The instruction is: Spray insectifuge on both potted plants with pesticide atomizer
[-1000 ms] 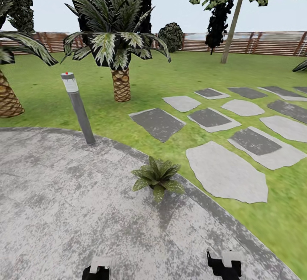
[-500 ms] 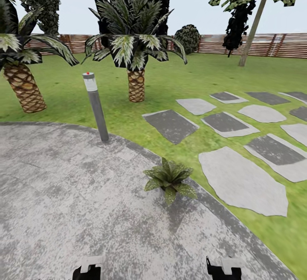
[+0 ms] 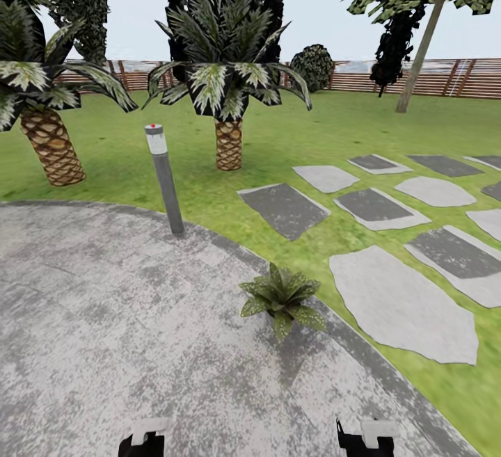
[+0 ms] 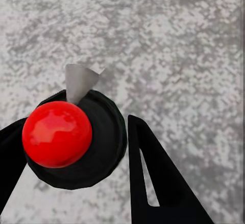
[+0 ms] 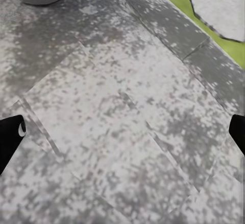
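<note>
Already gripped atomizer [image 4: 71, 137] in left pincer [image 4: 76, 147]; right pincer [image 5: 122, 132] wide. Risked overshooting plant [image 3: 282, 297] at 12 o'clock, spraying patio [image 3: 104, 318] instead.

My left gripper [image 4: 76, 168] clamps the pesticide atomizer [image 4: 76, 137], its red ball top facing me, above the speckled patio [image 4: 178, 45].

tall grey lamp post [image 3: 165, 179] at patio edge | two scaly-trunked palms [image 3: 228, 88] behind | round dark bush [image 3: 312, 66], perhaps by the fence
</note>
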{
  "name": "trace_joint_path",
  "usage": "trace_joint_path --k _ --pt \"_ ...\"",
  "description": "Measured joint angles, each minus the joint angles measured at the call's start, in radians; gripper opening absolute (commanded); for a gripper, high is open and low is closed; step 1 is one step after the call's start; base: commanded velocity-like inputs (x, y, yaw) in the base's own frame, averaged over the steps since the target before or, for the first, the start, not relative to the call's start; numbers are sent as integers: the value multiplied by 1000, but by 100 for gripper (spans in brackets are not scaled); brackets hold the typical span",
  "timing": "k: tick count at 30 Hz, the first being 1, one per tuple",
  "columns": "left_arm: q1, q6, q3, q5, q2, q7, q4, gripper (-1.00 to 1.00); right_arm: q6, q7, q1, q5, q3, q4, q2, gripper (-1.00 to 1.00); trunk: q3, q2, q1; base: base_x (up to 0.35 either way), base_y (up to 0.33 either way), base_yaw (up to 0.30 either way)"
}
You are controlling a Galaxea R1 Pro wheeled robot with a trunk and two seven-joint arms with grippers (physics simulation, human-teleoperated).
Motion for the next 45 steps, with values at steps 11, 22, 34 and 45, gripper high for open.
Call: trace_joint_path --k 11,22,34,45 --pt "0 0 0 0 0 0 0 -100 0 0 0 0 1 0 0 100 37 77 -42 0 0 66" --pt "1 -2 0 0 0 0 1 -100 0 0 0 0 3 0 0 100 73 133 -73 0 0 217" --pt "2 -6 0 0 1 0 1 -100 0 0 0 0 3 0 0 100 85 133 -72 -275 25 224" --pt "2 -6 1 0 1 0 1 -100 0 0 0 0 3 0 0 100 95 133 -73 -175 98 231"
